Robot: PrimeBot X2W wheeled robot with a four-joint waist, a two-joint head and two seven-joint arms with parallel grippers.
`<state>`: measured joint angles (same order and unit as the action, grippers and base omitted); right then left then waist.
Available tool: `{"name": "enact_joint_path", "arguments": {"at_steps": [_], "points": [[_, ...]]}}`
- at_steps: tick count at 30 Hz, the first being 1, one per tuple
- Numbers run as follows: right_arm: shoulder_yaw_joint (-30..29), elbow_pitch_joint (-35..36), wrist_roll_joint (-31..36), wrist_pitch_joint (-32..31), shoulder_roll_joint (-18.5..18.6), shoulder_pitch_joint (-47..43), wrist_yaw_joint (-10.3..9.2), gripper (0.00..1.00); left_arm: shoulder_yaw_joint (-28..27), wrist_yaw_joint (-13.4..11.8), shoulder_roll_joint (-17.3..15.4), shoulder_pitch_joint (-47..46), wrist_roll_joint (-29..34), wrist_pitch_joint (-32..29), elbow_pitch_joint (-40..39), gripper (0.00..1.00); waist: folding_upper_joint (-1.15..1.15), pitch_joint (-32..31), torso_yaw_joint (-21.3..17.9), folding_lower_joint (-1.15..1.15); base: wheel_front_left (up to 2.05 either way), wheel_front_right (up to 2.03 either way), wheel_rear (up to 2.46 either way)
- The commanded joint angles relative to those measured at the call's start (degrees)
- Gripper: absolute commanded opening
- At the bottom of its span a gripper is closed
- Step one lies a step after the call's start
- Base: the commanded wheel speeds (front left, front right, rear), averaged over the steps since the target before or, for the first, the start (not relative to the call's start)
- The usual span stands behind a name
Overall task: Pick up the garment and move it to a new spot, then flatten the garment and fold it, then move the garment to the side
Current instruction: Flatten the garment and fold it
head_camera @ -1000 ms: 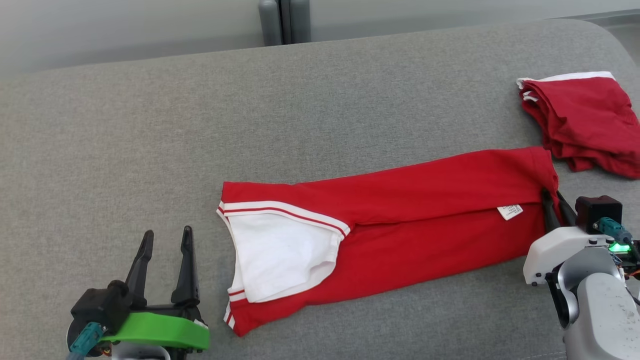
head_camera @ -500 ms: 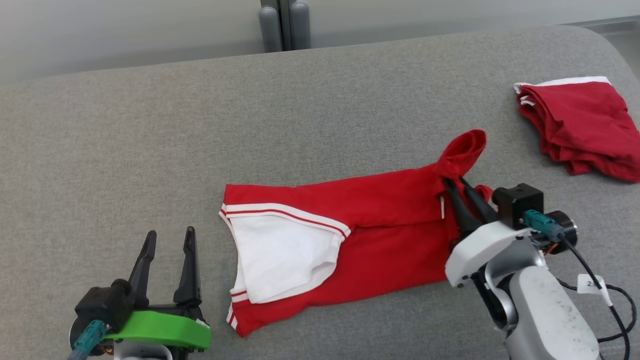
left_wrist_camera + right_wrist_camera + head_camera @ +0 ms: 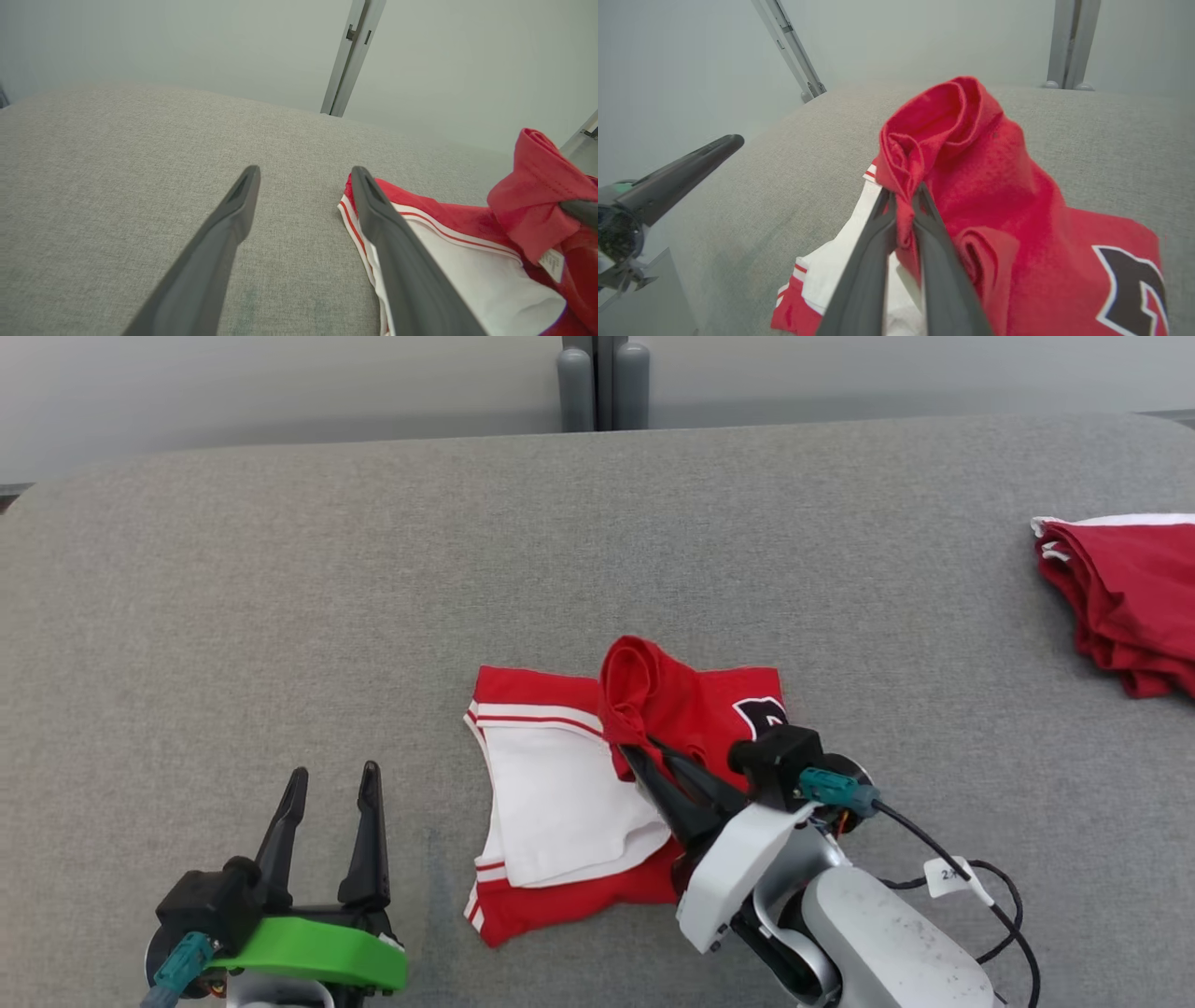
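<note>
Right hand (image 3: 637, 747) shut tight on a bunched red end of the garment (image 3: 551, 793), fingers almost together, cloth pinched between. Held up off the lower layer, probably to bring this end over without dragging the part beneath. Red flap draped from the grip back toward the wrist, dark print facing up. Under it the white part with red stripes, lying flat on the grey table (image 3: 280, 569), about the middle and toward the near edge. Looks like the folding step, half done; flap not yet laid down. Left hand (image 3: 334, 770) wide open, holding nothing, just left of the garment, perhaps kept clear until needed. Folded red pile (image 3: 1130, 597) at far right, well apart.
</note>
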<state>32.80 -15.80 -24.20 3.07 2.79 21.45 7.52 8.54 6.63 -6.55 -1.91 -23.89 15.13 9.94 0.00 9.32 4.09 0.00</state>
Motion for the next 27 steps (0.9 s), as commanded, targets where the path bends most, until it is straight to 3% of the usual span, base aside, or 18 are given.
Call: {"name": "enact_joint_path", "arguments": {"at_steps": [1, 23, 24, 25, 26, 27], "points": [[1.10, -0.81, -1.14, 0.62, 0.22, 0.89, -0.08, 0.00, 0.03, 0.39, 0.04, -1.12, 0.52, -0.02, 0.20, 1.00, 0.00, -0.15, 1.19, 0.00, 0.00, 0.00, 0.00], [12.12, -15.96, -10.64, 4.22, 0.23, 12.33, -0.08, 0.00, 2.66, 0.88, 1.22, -2.24, 0.02, -0.02, 2.46, 1.00, 0.00, -0.11, 8.12, 0.00, 0.00, 0.00, 0.00], [12.60, -16.47, -11.00, 4.37, 0.21, 12.71, -0.08, 0.32, 2.71, 0.86, 1.27, -2.19, 0.01, -0.02, 2.55, 1.00, 0.00, -0.17, 8.29, 0.00, 0.00, 0.00, 0.00], [13.00, -16.76, -11.27, 4.62, 0.21, 13.00, -0.08, 0.47, 2.77, 0.84, 1.30, -2.16, 0.00, -0.02, 2.61, 1.00, 0.00, -0.21, 8.41, 0.00, 0.00, 0.00, 0.00], [13.32, -17.00, -11.57, 4.92, 0.21, 13.39, -0.08, 1.00, 2.82, 0.85, 1.33, -2.06, 0.00, -0.02, 2.65, 1.00, 0.00, -0.27, 8.49, 0.00, 0.00, 0.00, 0.00], [13.57, -17.26, -11.77, 5.10, 0.25, 13.54, -0.08, 1.00, 2.82, 0.85, 1.37, -1.95, 0.00, -0.02, 2.67, 1.00, 0.00, -0.34, 8.49, 0.00, 0.00, 0.00, 0.00]]}}
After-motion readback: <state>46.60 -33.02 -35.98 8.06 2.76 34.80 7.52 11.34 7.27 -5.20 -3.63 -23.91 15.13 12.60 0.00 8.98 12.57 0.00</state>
